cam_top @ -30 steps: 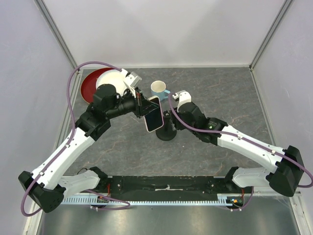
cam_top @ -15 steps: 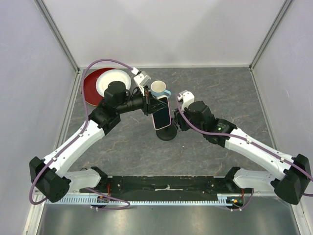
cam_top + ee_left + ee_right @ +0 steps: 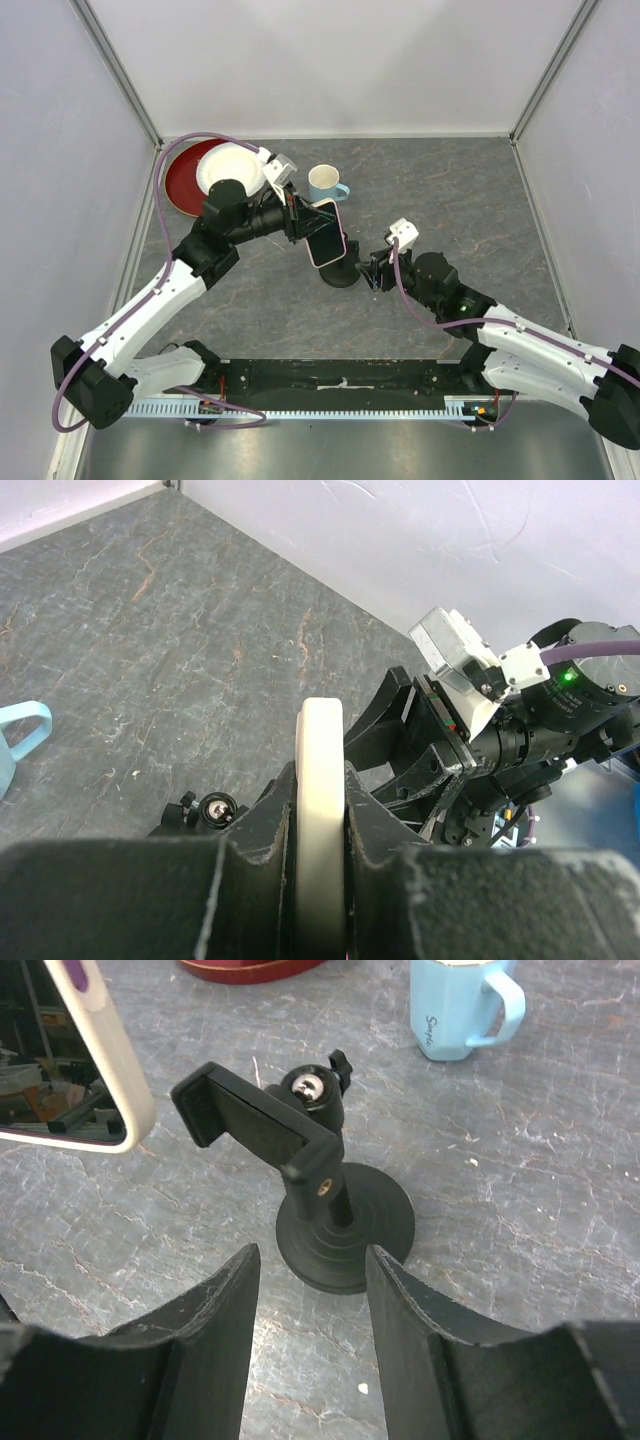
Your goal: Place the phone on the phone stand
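Observation:
My left gripper is shut on the phone, a pale beige-pink slab with a dark glossy face, and holds it tilted in the air just above and left of the phone stand. In the left wrist view the phone shows edge-on between the fingers. The black stand has a round disc base and an angled clamp holder; it stands on the table. My right gripper is open and empty, just right of the stand, apart from it. The phone's corner shows at upper left.
A light blue mug stands behind the stand; it also shows in the right wrist view. A white plate lies on a red plate at the back left. Grey walls enclose the table.
My right gripper has moved slightly toward the front. My left gripper has shifted the phone slightly right.

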